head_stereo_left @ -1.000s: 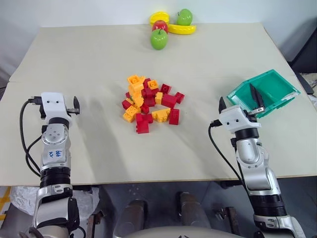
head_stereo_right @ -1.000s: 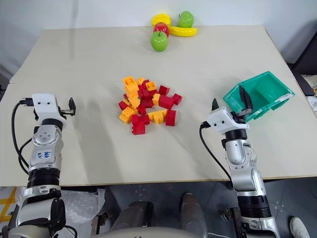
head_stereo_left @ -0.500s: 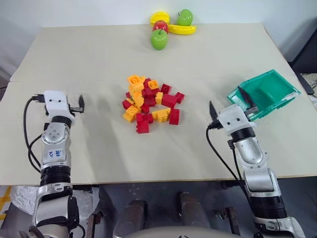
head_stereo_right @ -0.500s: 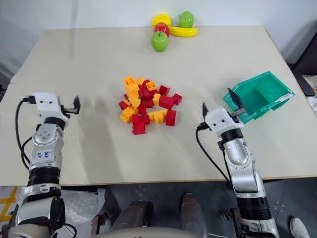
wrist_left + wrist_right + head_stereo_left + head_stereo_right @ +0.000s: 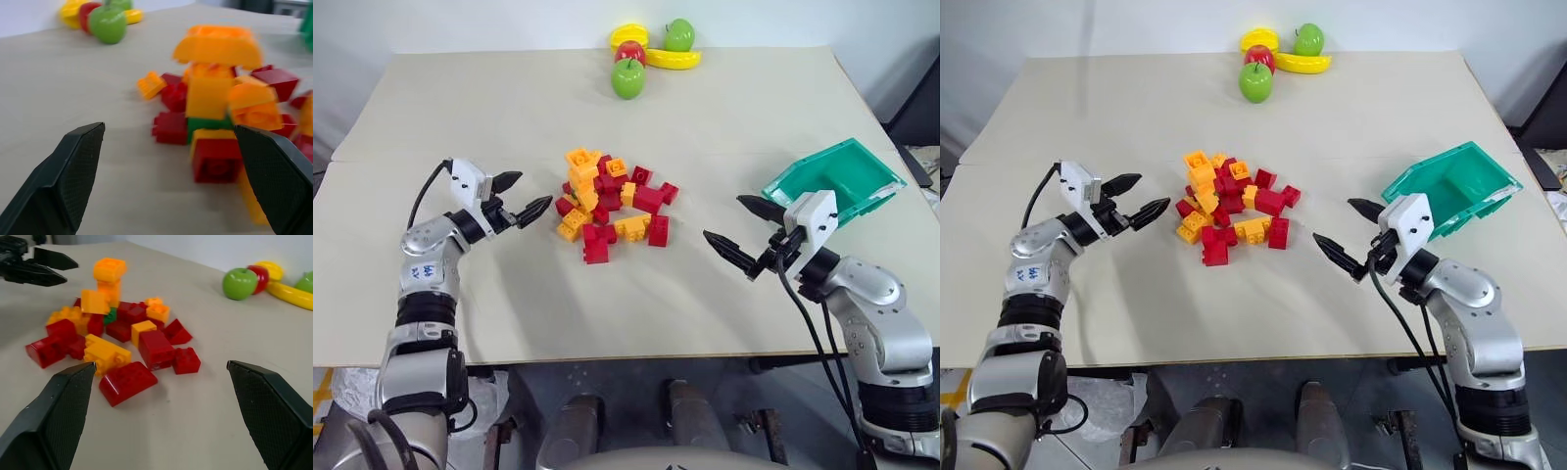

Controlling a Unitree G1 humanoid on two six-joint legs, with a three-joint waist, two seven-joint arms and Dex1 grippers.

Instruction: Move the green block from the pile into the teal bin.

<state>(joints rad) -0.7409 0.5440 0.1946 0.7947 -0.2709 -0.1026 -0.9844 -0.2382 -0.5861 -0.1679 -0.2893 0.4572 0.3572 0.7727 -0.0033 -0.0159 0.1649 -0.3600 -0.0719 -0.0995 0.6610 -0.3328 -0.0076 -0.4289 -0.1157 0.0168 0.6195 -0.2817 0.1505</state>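
The pile of red and orange-yellow bricks lies mid-table. The green block is wedged low in the pile under orange bricks, and a sliver of the green block appears in the right wrist view. My left gripper is open just left of the pile, pointing at it, apart from the bricks. My right gripper is open to the right of the pile, pointing left, with nothing between its fingers. The teal bin sits tilted behind the right gripper, near the table's right edge.
Toy fruit sits at the far edge: a green apple, a red apple, a banana and another green apple. Bare table surrounds the pile on all sides.
Both grippers have swung inward to point at the pile. The left one moved right, close to the bricks. The right one turned away from the bin.
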